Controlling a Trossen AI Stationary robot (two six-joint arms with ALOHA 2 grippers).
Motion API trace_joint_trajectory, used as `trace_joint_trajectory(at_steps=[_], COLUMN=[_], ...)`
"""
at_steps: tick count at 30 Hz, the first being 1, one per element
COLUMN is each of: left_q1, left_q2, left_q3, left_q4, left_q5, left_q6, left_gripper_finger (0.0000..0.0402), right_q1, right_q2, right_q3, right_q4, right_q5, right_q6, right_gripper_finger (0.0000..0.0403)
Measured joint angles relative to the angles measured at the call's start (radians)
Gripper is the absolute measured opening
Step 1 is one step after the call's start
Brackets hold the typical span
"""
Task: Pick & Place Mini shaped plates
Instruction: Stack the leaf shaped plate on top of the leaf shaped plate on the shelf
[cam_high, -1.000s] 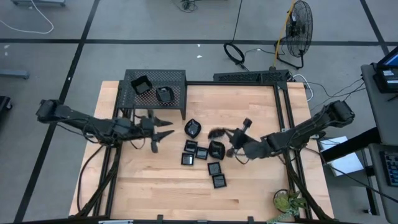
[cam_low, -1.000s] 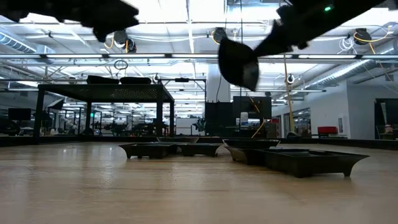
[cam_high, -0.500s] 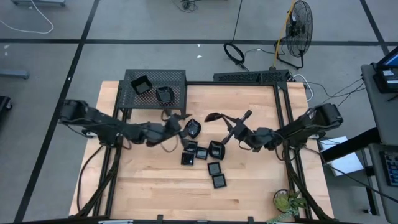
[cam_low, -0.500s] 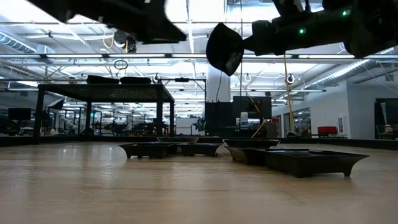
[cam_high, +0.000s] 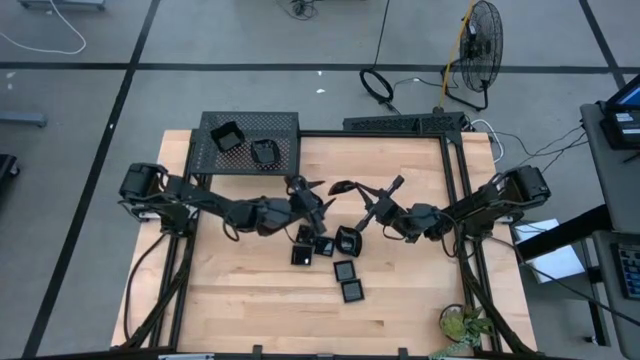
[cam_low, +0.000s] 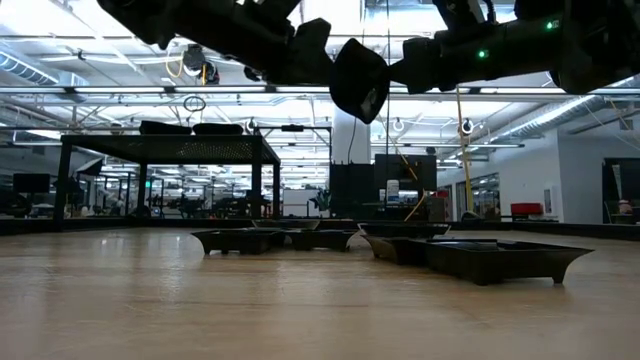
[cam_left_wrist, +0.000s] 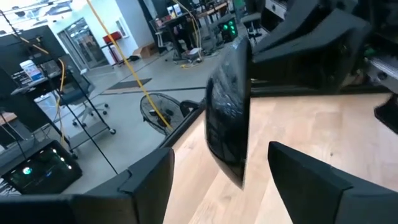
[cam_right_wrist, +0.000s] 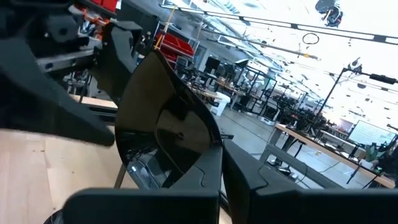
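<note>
A glossy black mini plate (cam_high: 340, 187) hangs in the air above the table's middle, with my right gripper (cam_high: 357, 198) shut on it. My left gripper (cam_high: 316, 191) reaches in from the table's left and is open. In the left wrist view its two fingers (cam_left_wrist: 149, 180) stand on either side of the plate's edge (cam_left_wrist: 230, 118) without touching it. Several more mini plates (cam_high: 324, 245) lie flat on the wood below. Two plates (cam_high: 228, 137) sit on top of the black mesh rack (cam_high: 280, 125). My right gripper pinches the plate's rim (cam_right_wrist: 200, 154) between its two fingers. The fingers come nearly level from the table's right side. The plate stands on edge beyond the fingertips, lifted clear of the table, its hollow face (cam_right_wrist: 168, 118) toward the right wrist camera.
The mesh rack stands at the table's far left on thin legs (cam_low: 64, 185). A black frame rail (cam_high: 455, 200) runs along the table's right side. A green plant (cam_high: 462, 322) sits at the near right corner. Bare wood (cam_high: 230, 300) lies near left.
My left gripper has travelled from the table's left toward its right, up to the held plate, and now straddles the plate's edge. My right gripper first swung the plate toward the far edge and turned it, then kept still.
</note>
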Motion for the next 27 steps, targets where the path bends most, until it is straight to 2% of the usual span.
trace_joint_trajectory(at_steps=[6,10,12,17,21,24,27], left_q1=[0.013,0.019,0.024,0.036,0.034,0.019,-0.002], left_q2=[0.000,0.000,0.000,0.000,0.000,-0.013,-0.030], left_q3=[0.000,0.000,0.000,0.000,0.000,-0.002,0.000], left_q4=[0.015,0.008,0.008,0.011,0.014,0.017,0.023], left_q5=[0.000,0.000,0.001,0.003,0.002,-0.004,-0.020], left_q6=[-0.004,-0.015,-0.034,-0.081,-0.065,-0.034,-0.028], left_gripper_finger=[0.0233,0.0198,0.0173,0.0089,0.0016,0.0016,0.0016], right_q1=[0.001,0.001,0.001,0.003,0.004,0.007,0.013], right_q2=[0.000,0.000,0.000,0.000,-0.001,-0.008,-0.010], right_q3=[0.000,0.000,0.000,0.000,0.001,0.001,0.001], right_q4=[0.000,0.000,0.000,0.000,-0.018,-0.076,-0.108], right_q5=[0.000,-0.001,-0.009,-0.115,-0.123,-0.125,-0.117], right_q6=[0.002,0.003,0.003,0.003,-0.001,-0.001,0.025], right_gripper_finger=[0.0000,0.0000,0.0000,0.0000,0.0004,0.0032,0.0084])
